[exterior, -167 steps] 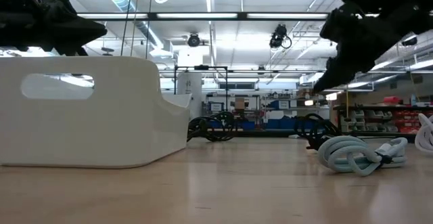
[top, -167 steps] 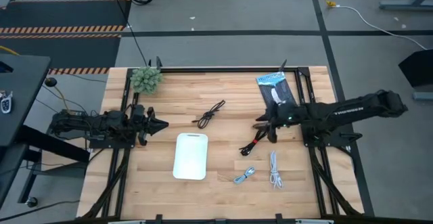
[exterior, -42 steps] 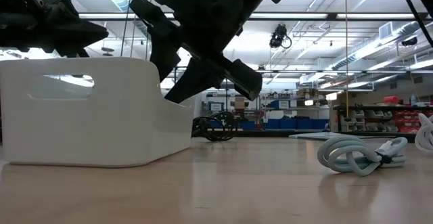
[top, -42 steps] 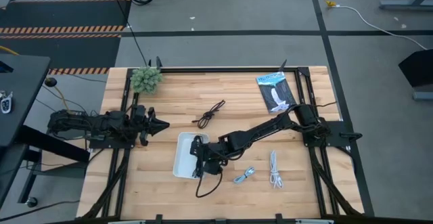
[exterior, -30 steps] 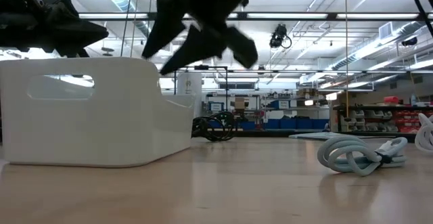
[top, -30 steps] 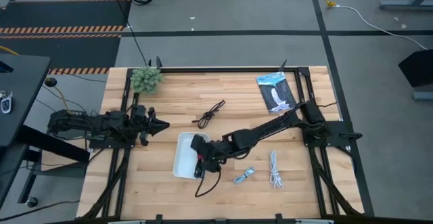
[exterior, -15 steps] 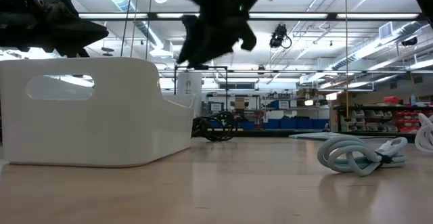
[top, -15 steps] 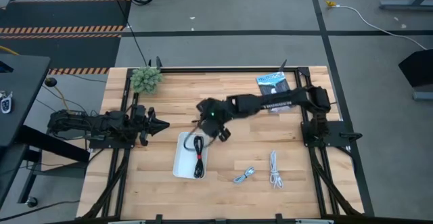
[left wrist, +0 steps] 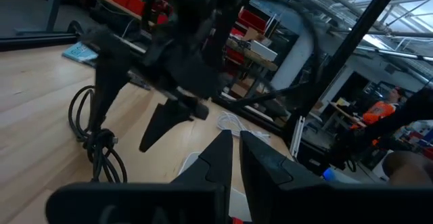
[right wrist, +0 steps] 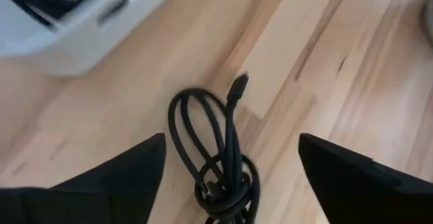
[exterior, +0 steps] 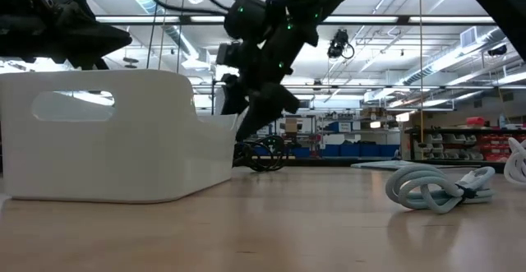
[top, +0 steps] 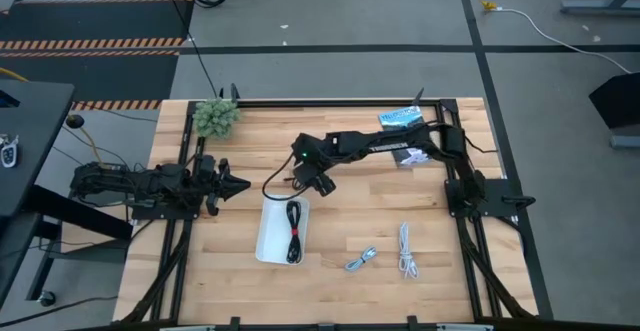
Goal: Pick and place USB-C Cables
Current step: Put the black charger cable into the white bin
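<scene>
A black-brown cable (right wrist: 218,173) lies coiled on the wooden table just beyond the white bin's (top: 268,243) far end. My right gripper (right wrist: 231,143) hangs open over it, one finger on either side, without touching it. In the bin lies the red-and-black cable (top: 293,233), stretched along its length. The silver-grey cable (top: 361,260) and the white cable (top: 405,251) rest on the table near the front right. My left gripper (top: 238,183) waits shut at the table's left edge.
A blue-black flat packet (top: 402,121) lies at the far right, partly under my right arm. A green plant ball (top: 215,118) sits at the far left corner. Black frame rails run along both table sides. Bare wood lies between the bin and the near edge.
My right gripper has let go of the red-and-black cable, which now lies inside the bin. The gripper has lifted away from the bin, swung toward the table's far edge, and come down over the black-brown cable.
</scene>
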Controlling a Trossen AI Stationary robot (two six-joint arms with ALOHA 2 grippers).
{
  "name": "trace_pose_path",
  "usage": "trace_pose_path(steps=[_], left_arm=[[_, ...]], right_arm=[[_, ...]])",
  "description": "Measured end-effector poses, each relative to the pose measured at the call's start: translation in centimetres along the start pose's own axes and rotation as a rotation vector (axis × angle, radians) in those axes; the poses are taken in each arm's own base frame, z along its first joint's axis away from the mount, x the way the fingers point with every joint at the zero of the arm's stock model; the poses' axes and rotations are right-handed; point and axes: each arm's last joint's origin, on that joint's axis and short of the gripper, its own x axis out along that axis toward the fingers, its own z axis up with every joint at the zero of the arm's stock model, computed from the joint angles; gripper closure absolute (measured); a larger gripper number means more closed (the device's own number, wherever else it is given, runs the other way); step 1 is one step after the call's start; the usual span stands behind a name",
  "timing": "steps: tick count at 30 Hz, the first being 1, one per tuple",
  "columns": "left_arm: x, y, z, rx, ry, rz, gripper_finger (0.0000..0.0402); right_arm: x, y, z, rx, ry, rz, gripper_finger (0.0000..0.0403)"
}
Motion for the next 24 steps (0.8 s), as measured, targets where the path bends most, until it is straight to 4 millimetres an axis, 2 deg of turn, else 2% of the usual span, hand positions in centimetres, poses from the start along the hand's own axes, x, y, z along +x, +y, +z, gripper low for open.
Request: trace_pose_path(steps=[5,14,19,24], left_arm=[[0.0,0.0,0.0,0.000,0.000,0.001,0.0365],[0.0,0.0,0.0,0.000,-0.002,-0.001,0.0365],[0.0,0.0,0.0,0.000,0.000,0.001,0.0365],[0.0,0.0,0.0,0.001,0.004,0.003,0.0365]], right_arm=[[1.3,-0.3,-1.2,0.020,0.008,0.041,0.0032],[2.4,-1.4,-3.1,0.054,0.026,0.051,0.0042],[3.1,-2.0,-4.6,0.109,0.044,0.074,0.0059],[3.1,-2.5,-5.2,0.160,-0.001,0.098,0.0108]])
